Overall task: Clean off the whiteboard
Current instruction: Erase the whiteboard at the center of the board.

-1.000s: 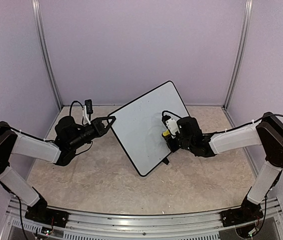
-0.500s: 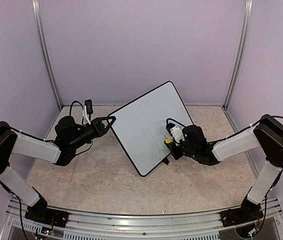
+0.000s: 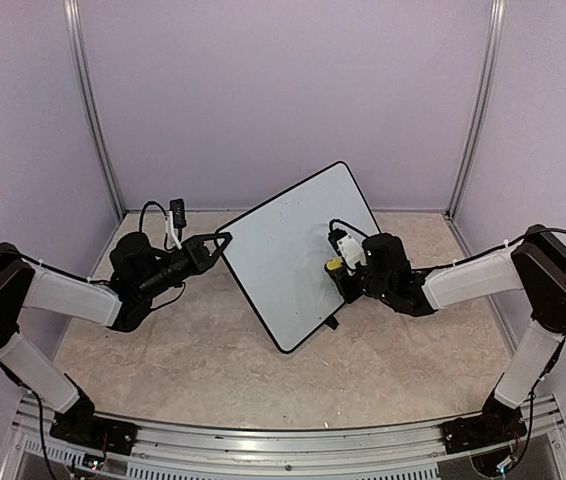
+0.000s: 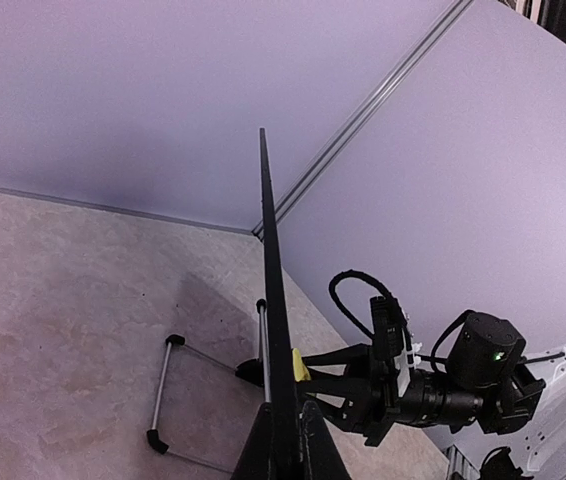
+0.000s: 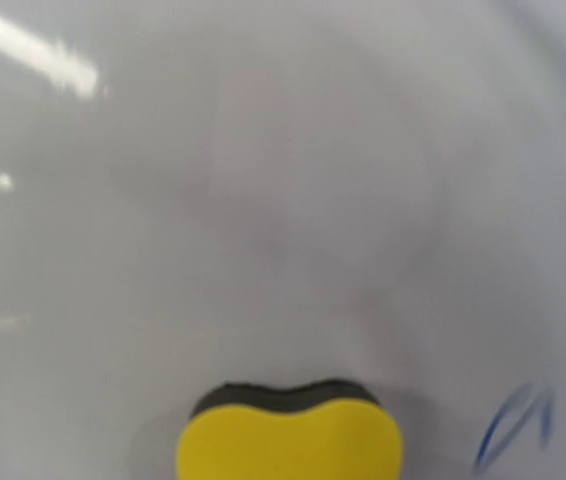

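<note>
The whiteboard stands tilted on the table. In the left wrist view I see it edge-on as a thin black line. My left gripper is shut on its left corner, a fingertip on either side of the rim. My right gripper is shut on a yellow sponge and presses its dark pad flat against the board's face. The right wrist view shows the sponge on the white surface, with faint smears above it and blue marks to its right. The right fingers are hidden there.
The board's silver metal-rod stand rests on the beige table behind it. The right arm reaches in from the board's front side. Purple walls with metal corner posts close in the back and sides.
My right gripper slid the sponge down and to the right on the board, then back up to about where it was. The left gripper and the board have not moved.
</note>
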Motion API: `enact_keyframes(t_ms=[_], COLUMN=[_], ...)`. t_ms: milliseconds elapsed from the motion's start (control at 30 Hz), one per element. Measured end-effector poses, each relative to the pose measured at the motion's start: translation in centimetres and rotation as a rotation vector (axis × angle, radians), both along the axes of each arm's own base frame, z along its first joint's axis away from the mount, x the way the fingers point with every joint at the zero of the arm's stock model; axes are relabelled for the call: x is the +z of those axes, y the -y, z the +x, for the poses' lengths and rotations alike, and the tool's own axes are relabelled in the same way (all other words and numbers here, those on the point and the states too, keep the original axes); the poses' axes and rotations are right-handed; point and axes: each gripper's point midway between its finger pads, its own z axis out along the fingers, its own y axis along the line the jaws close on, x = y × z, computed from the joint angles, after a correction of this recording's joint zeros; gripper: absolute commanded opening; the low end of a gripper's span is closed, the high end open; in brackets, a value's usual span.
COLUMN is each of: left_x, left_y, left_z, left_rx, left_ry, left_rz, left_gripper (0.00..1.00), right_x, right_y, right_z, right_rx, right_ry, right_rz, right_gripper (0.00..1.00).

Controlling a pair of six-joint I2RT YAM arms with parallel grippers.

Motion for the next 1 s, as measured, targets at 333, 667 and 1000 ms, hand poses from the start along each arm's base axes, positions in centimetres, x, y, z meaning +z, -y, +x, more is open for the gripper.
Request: enact_keyframes(t_ms=[333, 667, 1000], left_x=[0.0, 0.0, 0.0], left_y=[0.1, 0.1, 0.1], left_z=[-0.1, -0.1, -0.1], left_rx=[-0.009, -0.008, -0.007], left_ry=[0.0, -0.001, 0.0], left_rz=[0.001, 0.001, 0.001], left_gripper=[0.0, 0.0, 0.0], right_x=[1.2, -3.6, -3.2], right_y=[-0.5, 2.0, 2.0], right_z=[0.8, -2.5, -2.1], right_rx=[0.012, -0.004, -0.013], right_ry=[0.025, -0.082, -0.081], right_rz=[0.031, 0.007, -0.004], right_gripper=[0.0, 0.0, 0.0])
